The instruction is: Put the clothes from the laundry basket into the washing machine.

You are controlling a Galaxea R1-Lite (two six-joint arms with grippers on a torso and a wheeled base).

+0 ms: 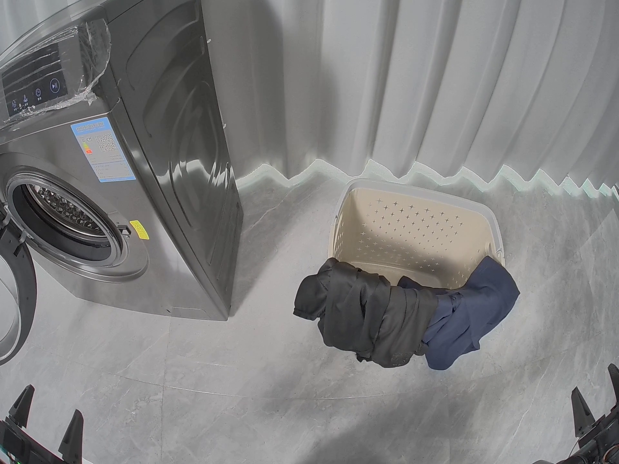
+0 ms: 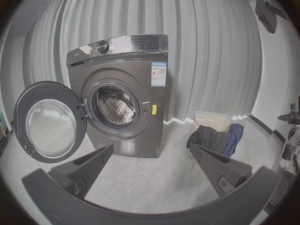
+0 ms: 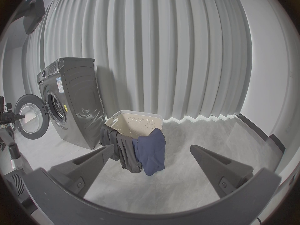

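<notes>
Left pincer (image 2: 150, 147): fingers spread wide, nothing between them, held over the grey marbled floor tile (image 1: 258, 368). Right pincer (image 3: 151, 147): likewise apart and holding nothing.

Ahead of the right pincer, slightly to its left and well apart from it, stands the cream perforated plastic laundry basket with a white rim (image 1: 412, 191), mouth up. Two clothes are draped over the rim nearest the pincers, part inside and part hanging outside. The dark charcoal garment (image 1: 367, 317) is on the side toward the left pincer, and the navy blue garment (image 1: 474, 320) is touching it on the side toward the right. Each has its long axis running down from the rim toward the floor.

Ahead of the left pincer, well apart, is the dark grey front-loading washing machine (image 1: 174, 162). Its round glass door (image 2: 50, 122) is swung open to the side away from the basket. The perforated steel drum (image 2: 117, 105) faces the left pincer.

Behind both hangs a white pleated curtain (image 1: 419, 66).
</notes>
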